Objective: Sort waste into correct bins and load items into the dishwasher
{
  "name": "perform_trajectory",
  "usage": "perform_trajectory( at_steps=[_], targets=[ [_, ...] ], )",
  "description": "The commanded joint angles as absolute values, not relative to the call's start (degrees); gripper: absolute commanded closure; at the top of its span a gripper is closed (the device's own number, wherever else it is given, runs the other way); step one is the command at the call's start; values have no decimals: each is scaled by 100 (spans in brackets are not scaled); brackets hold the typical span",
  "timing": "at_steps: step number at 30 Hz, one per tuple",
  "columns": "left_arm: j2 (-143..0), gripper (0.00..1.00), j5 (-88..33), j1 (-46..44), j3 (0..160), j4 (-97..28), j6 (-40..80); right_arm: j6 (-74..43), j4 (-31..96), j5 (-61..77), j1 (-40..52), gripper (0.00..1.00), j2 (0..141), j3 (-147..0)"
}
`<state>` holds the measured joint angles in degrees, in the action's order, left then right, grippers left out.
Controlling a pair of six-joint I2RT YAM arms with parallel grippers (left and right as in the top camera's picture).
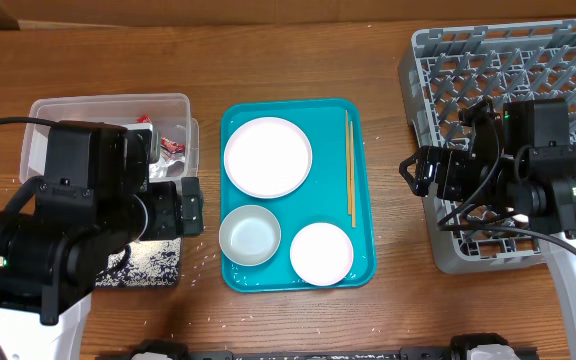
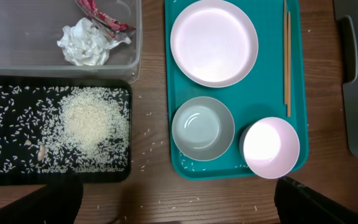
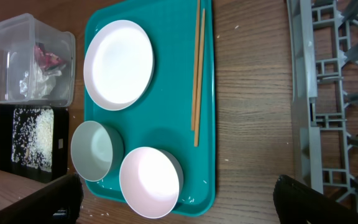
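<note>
Chopsticks (image 1: 350, 168) lie pointing away from the robot, left of the nearer right end effector (image 1: 410, 172), its fingers (image 3: 328, 199) apart.

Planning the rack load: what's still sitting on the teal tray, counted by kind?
On the teal tray:
Plate: 1
Bowls: 2
Chopstick pair: 1
Total: 4

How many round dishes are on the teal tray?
3. The large plate is at the far end of the teal tray, the greyish bowl at its near left, the white bowl at its near right. None seems hidden.
</note>
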<state>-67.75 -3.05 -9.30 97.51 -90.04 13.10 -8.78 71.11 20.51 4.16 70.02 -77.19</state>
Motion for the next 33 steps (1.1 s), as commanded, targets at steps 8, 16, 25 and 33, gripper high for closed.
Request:
perform_trajectory(
  at_steps=[8, 16, 25, 33],
  targets=[
    [-6206, 0, -132, -947, 9605, -8877, 1175, -856, 7076, 1994, 449, 0, 6960, -7719],
    [-3870, 0, -239, -714, 6943, -5572, 97, -856, 7074, 1994, 449, 0, 6960, -7719],
    [-1295, 0, -637, -526, 3721, -3151, -174, -856, 7074, 1994, 449, 0, 6960, -7719],
    [-19, 0, -652, -484, 1686, -1959, -174, -856, 7074, 1994, 449, 0, 6960, -7719]
  ],
)
